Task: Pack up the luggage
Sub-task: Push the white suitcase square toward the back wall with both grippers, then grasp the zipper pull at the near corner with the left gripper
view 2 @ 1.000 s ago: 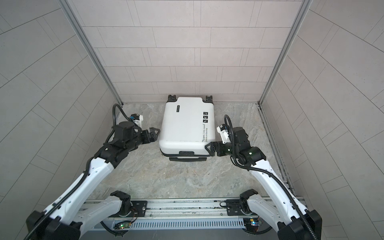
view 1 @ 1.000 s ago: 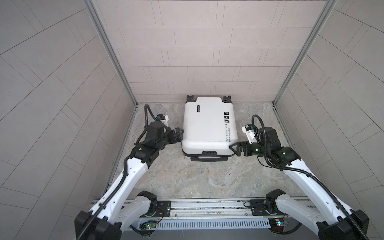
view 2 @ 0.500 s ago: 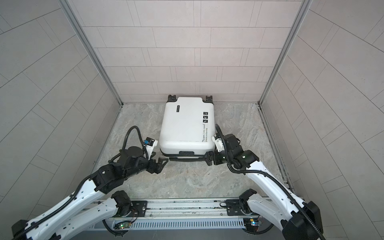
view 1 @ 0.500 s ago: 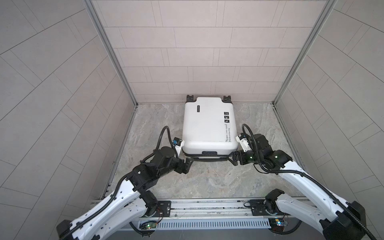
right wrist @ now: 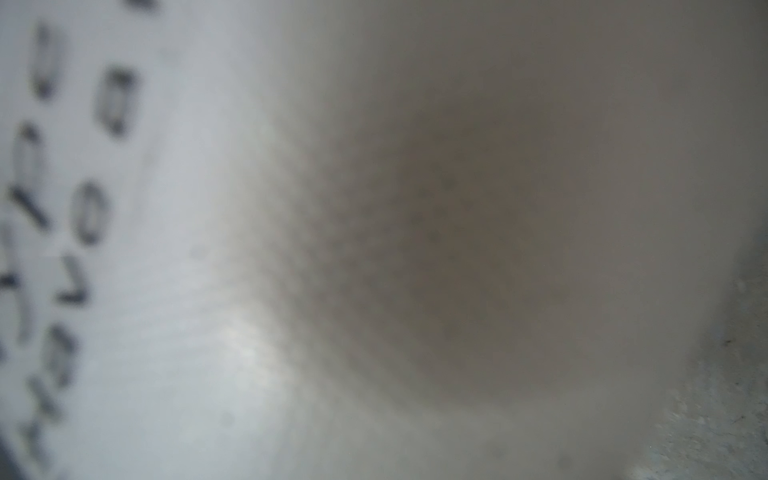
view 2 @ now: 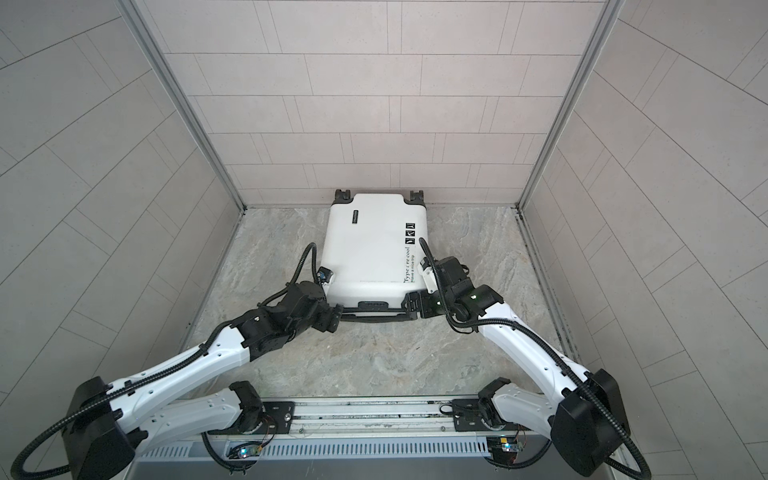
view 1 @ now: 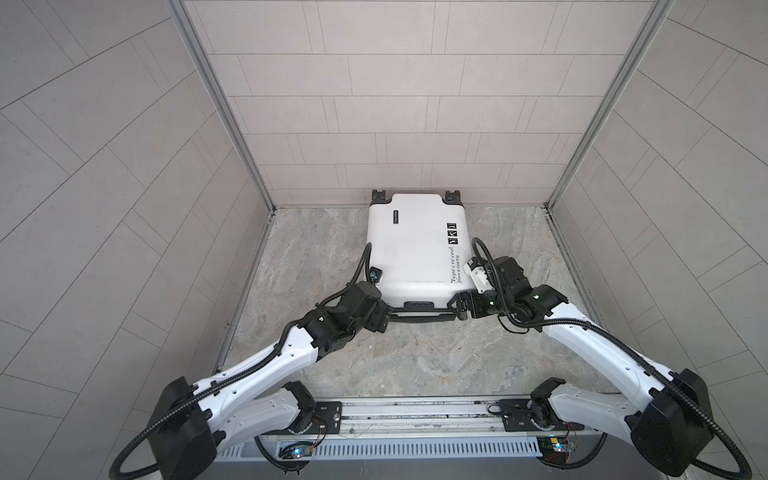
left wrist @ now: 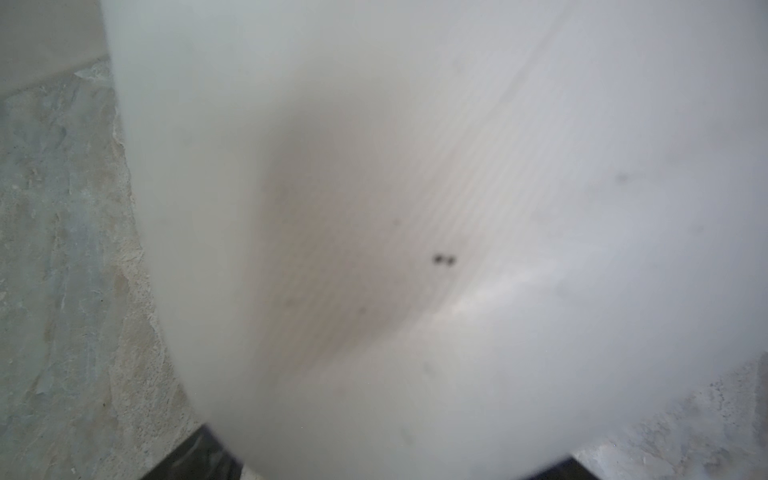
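smooth wht hard-shell luggage (view 1: pixel 415 245), rnd corners, veined stone-look floor (view 1: pixel 415 357)

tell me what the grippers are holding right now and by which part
Nothing looks clamped: the left gripper and right gripper stand open at the near corners of the luggage. Whether they touch it cannot be told.

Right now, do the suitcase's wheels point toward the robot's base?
No, the luggage has its black wheels at the far end, by the back wall.
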